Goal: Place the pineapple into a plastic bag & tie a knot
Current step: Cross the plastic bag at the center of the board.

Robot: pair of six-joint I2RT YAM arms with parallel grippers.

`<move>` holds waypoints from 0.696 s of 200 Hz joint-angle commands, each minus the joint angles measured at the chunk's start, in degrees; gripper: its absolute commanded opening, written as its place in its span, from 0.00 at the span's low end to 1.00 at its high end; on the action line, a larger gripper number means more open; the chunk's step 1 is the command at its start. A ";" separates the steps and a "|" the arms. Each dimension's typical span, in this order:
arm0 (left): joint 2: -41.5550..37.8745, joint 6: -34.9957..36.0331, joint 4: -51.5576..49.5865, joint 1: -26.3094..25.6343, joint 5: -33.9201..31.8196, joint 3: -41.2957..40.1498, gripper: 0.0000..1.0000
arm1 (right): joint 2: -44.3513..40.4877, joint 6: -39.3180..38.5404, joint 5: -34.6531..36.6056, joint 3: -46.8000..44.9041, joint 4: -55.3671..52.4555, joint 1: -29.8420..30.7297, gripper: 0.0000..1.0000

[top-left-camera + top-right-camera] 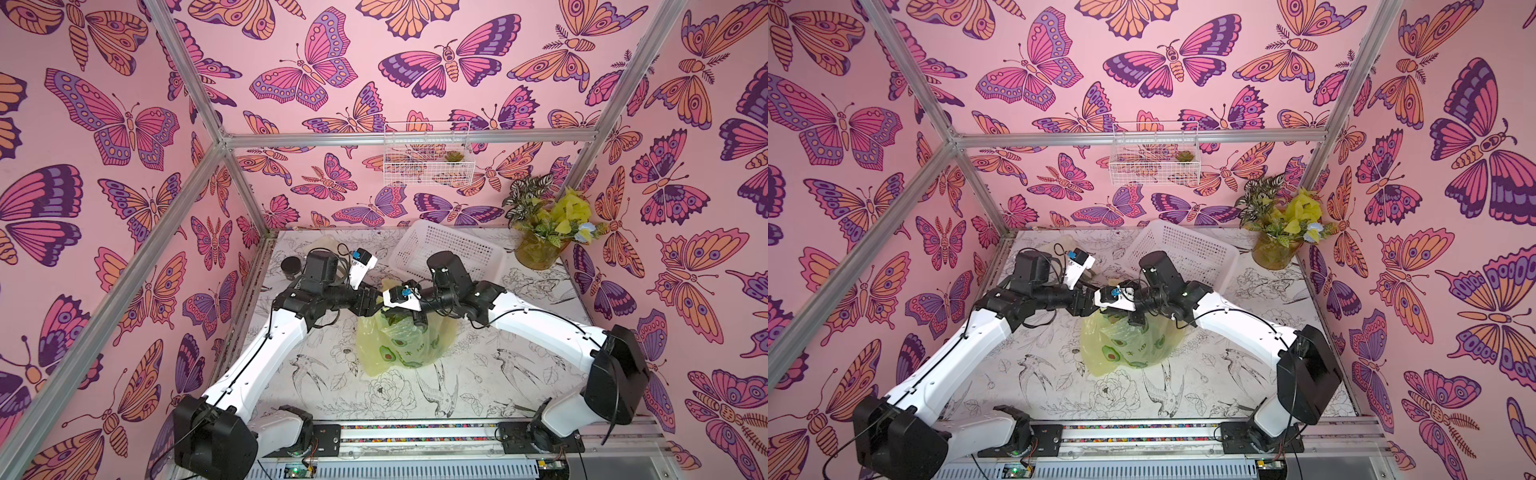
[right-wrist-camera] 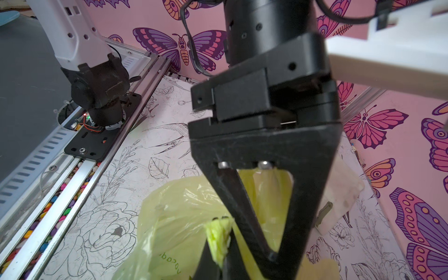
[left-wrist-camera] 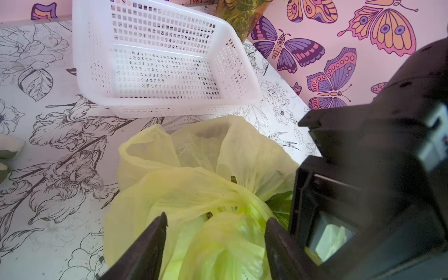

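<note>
The yellow-green plastic bag [image 1: 399, 345] [image 1: 1125, 347] with avocado prints stands mid-table, and both arms meet over its top. Dark green leaves of the pineapple [image 3: 278, 203] show through the bag's mouth; the fruit itself is hidden inside. My left gripper [image 3: 217, 217] is open, its fingers [image 3: 155, 242] either side of a bunched handle without pinching it. My right gripper [image 2: 220, 232] is shut on a crumpled strip of the bag's handle. The handles gather into a twisted bunch [image 3: 244, 201]; I cannot tell whether it is a tied knot.
A white perforated basket [image 1: 449, 249] [image 3: 157, 68] lies tilted behind the bag. A potted plant [image 1: 540, 241] stands in the back right corner and a dark round object [image 1: 291, 266] at the back left. A wire basket [image 1: 426, 162] hangs on the back wall.
</note>
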 commanded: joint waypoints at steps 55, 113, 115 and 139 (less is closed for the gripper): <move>-1.05 0.26 -9.89 1.01 -1.09 1.44 0.70 | 1.14 -2.53 1.84 -1.29 -4.36 0.91 0.00; 0.59 0.57 -10.21 1.01 1.28 1.74 0.49 | 1.46 -3.14 2.35 -1.11 -4.51 1.49 0.00; 0.68 0.58 -10.17 1.01 1.42 1.77 0.47 | 1.50 -3.14 2.36 -1.11 -4.51 1.51 0.00; 1.58 0.37 -10.07 1.01 3.32 2.21 0.27 | 1.50 -3.66 2.50 -1.02 -4.47 1.72 0.00</move>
